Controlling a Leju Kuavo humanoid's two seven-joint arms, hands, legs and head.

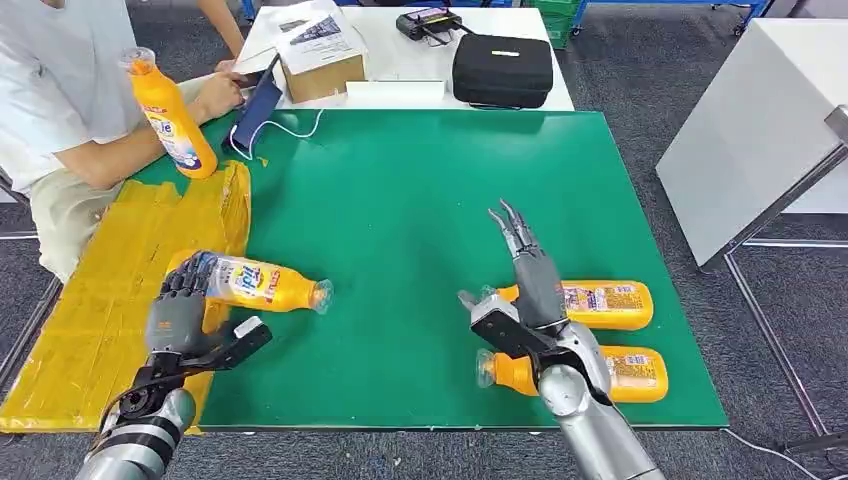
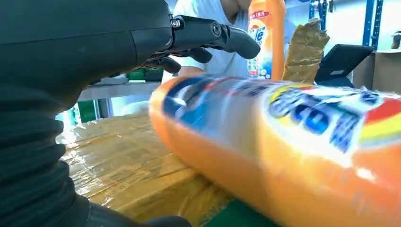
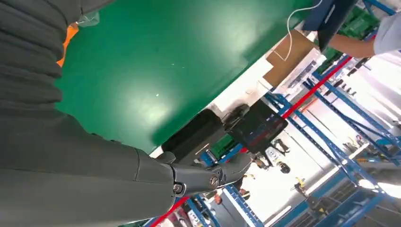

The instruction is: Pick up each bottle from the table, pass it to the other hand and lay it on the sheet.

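- Left hand [image 1: 180,312] grips an orange detergent bottle [image 1: 262,284] lying half on the yellow sheet [image 1: 120,290], its fingers wrapped round the base.
- Right hand [image 1: 528,285] hovers empty with fingers spread.
- Good placement probably means setting the bottle wholly onto the sheet before letting go.

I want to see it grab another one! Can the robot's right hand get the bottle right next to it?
Probably yes. The right hand is open and holds nothing, and the nearer bottle lies on the green table just beside it, with nothing on top.
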